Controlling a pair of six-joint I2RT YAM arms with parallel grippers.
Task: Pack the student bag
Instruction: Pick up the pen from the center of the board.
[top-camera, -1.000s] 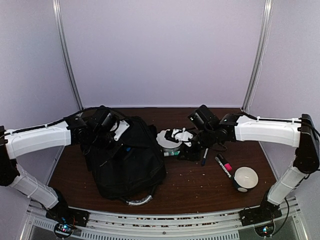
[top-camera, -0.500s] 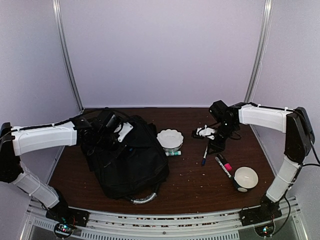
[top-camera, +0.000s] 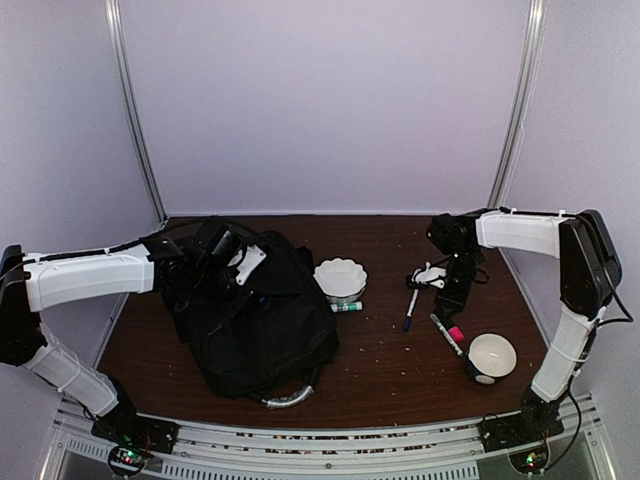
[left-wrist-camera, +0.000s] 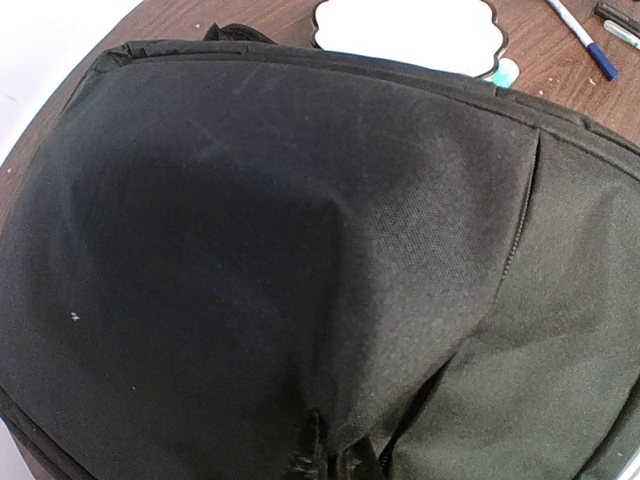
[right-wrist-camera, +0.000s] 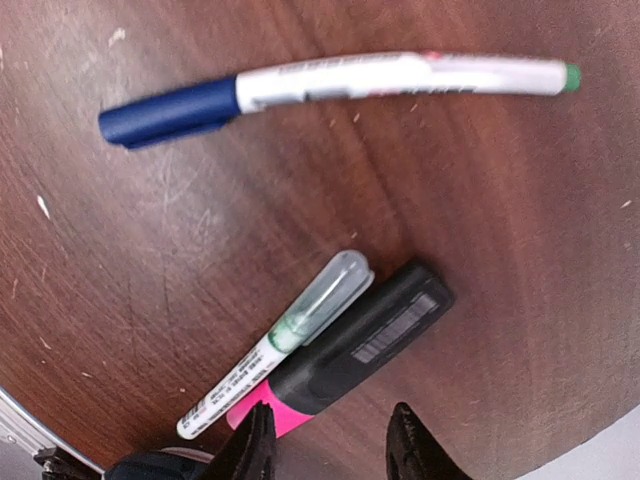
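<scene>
Now right gripper (right-wrist-camera: 330, 450) hovers half-open over the pink highlighter (right-wrist-camera: 350, 350) for pickup; left gripper (top-camera: 232, 270), closed, perhaps steadies the student bag (top-camera: 260, 330).

The right hand (right-wrist-camera: 332, 452) has left the white bowl (top-camera: 340, 277), which it was crowding a second ago, and swung away to the right. It now hangs over the blue-capped pen (top-camera: 409, 310) and the pink highlighter (top-camera: 455, 333). Its arm has folded back, the forearm drawn in toward the right side of the surface (top-camera: 380, 370). The bowl, half hidden before, shows whole. The bag (top-camera: 255, 330) has slid slightly right, its grey handle (top-camera: 290, 399) with it.
</scene>
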